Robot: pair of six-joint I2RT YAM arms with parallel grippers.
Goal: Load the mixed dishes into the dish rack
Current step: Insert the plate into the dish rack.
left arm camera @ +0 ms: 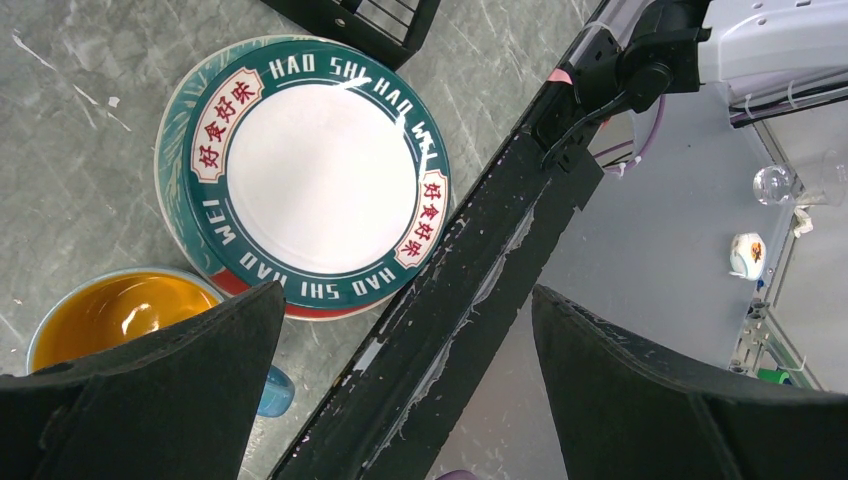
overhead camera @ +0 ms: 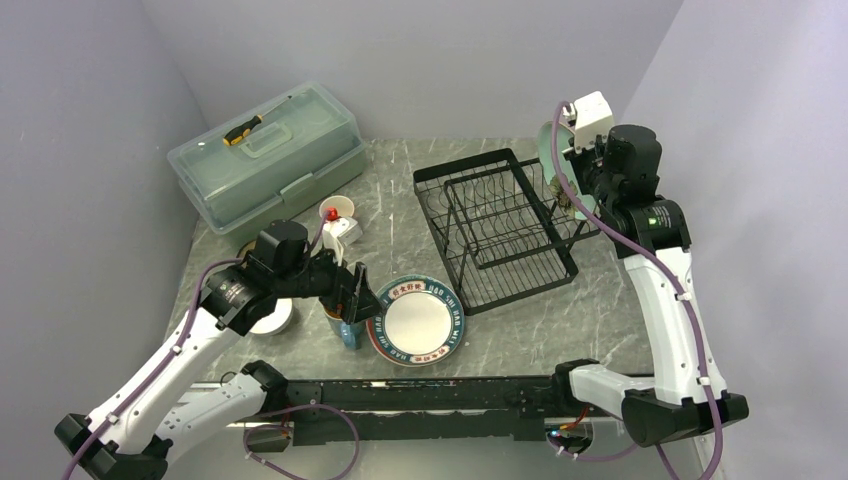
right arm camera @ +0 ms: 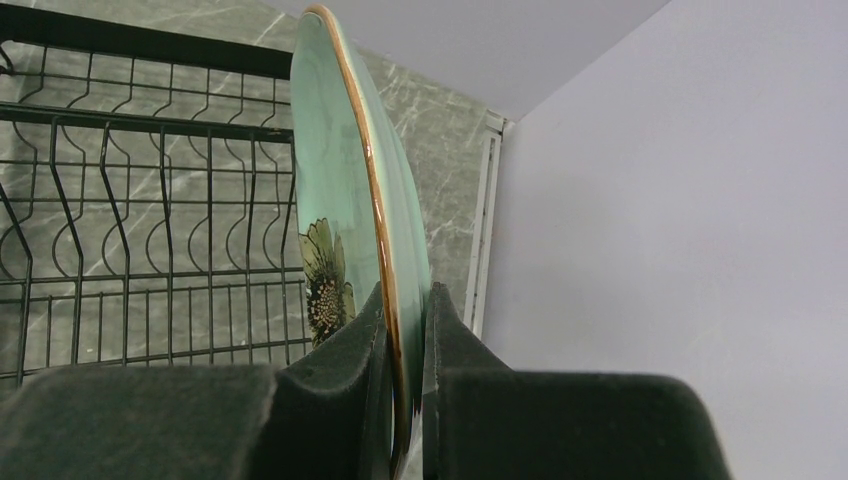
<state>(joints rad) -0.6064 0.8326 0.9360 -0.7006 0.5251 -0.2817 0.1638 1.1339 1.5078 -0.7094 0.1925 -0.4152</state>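
Observation:
The black wire dish rack [overhead camera: 500, 225] stands at the table's middle right and shows no dishes in it; it also shows in the right wrist view [right arm camera: 150, 220]. My right gripper [overhead camera: 580, 165] [right arm camera: 405, 300] is shut on the rim of the pale green plate [overhead camera: 553, 160] [right arm camera: 340, 150], held upright above the rack's right end. A stack of plates [overhead camera: 418, 320], with the white dark-rimmed plate [left arm camera: 320, 170] on top, lies at the front. The blue mug with orange inside [overhead camera: 348, 328] [left arm camera: 120, 310] stands left of the stack. My left gripper [overhead camera: 358, 290] [left arm camera: 405, 295] is open and empty above the mug.
A translucent green lidded box [overhead camera: 265, 155] with a yellow-and-black screwdriver [overhead camera: 245, 130] on it stands at the back left. A pinkish cup [overhead camera: 338, 212] stands in front of the box. A white bowl [overhead camera: 272, 318] is partly hidden under my left arm. The black rail [overhead camera: 420, 395] runs along the near edge.

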